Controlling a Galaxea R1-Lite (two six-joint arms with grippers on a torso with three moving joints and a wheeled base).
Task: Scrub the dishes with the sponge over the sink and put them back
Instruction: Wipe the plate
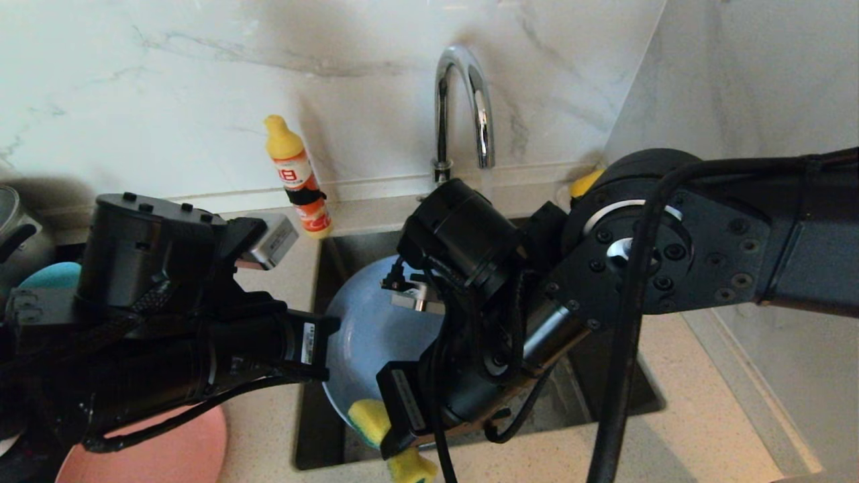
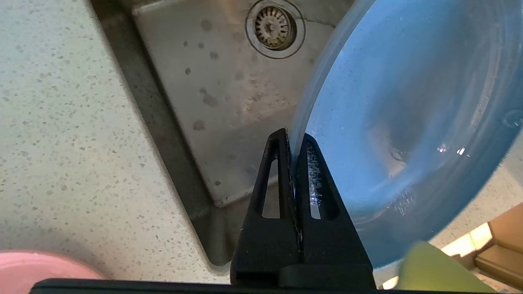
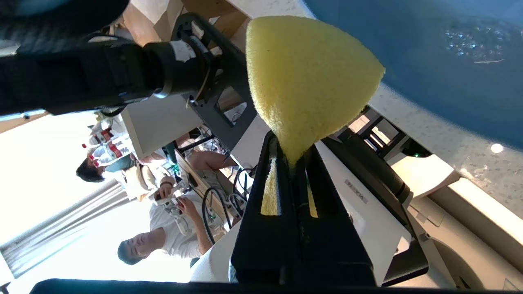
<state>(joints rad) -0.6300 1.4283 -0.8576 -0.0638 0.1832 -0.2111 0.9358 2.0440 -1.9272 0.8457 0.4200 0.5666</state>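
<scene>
Head view, far left: a steel pot (image 1: 10, 228) stands at the counter's edge, with a teal bowl (image 1: 52, 274) just beside it, mostly hidden behind the left arm.
Pink plate (image 1: 161, 451): lies flat on the speckled counter (image 1: 678, 429) at the near left, partly under the left arm.
Left gripper (image 2: 293, 163): reaches in from the left over the sink's left edge; its fingers are pinched tight on the rim of the grey-blue plate (image 1: 376, 329).
Soap bottle (image 1: 298, 178): yellow-capped with an orange label, standing at the back of the counter against the marble wall, left of the tap.
Grey-blue plate: held tilted up on edge above the sink (image 1: 604, 382), its hollow face turned toward the right arm; the left wrist view shows the drain strainer (image 2: 274, 27) beyond the plate's rim.
Tap (image 1: 463, 107): chrome gooseneck, rising behind the basin at the centre.
Sponge (image 1: 372, 421): yellow foam, at the plate's lower near edge, close above the sink's front lip; whether it touches the plate cannot be told.
Right gripper (image 3: 292, 157): comes across from the right and bends down over the basin; its fingers are clamped on the sponge, which bulges out past the tips.
Right side: bare counter runs beside the basin to the marble side wall.
</scene>
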